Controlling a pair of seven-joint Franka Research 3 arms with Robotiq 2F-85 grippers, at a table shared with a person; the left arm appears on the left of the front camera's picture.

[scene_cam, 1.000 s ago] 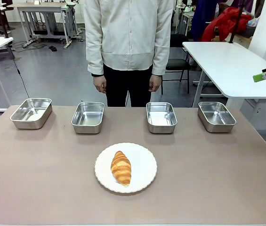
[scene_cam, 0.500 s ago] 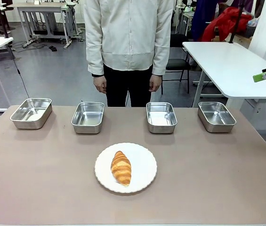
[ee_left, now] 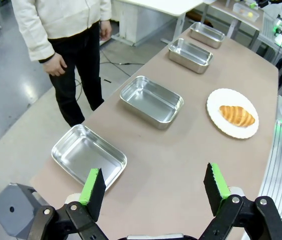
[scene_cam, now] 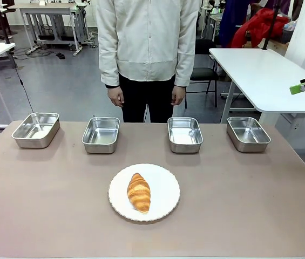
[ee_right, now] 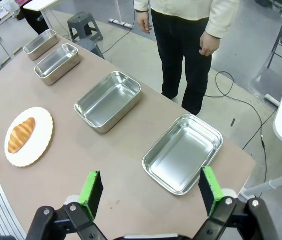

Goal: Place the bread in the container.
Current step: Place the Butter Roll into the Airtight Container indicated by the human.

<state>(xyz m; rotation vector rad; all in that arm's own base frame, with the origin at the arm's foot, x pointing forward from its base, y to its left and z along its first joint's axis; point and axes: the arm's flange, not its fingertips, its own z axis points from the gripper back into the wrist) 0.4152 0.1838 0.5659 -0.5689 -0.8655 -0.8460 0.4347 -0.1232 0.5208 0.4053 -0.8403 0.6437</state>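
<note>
Nothing has moved. Left gripper (ee_left: 154,183) and right gripper (ee_right: 150,189) are held wide, empty; well ahead, the golden-brown croissant (ee_left: 236,115), judged light and crushable, is best pinched gently mid-body.

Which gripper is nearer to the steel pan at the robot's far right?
Right. The right gripper hangs just short of the rightmost pan; the left gripper is by the leftmost pan, at the opposite end.

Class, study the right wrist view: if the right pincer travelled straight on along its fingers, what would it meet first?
Most likely the nearest steel pan, which lies just ahead in line with the open right pincer. Depth is unclear, so it might touch the table beside it first.
</note>
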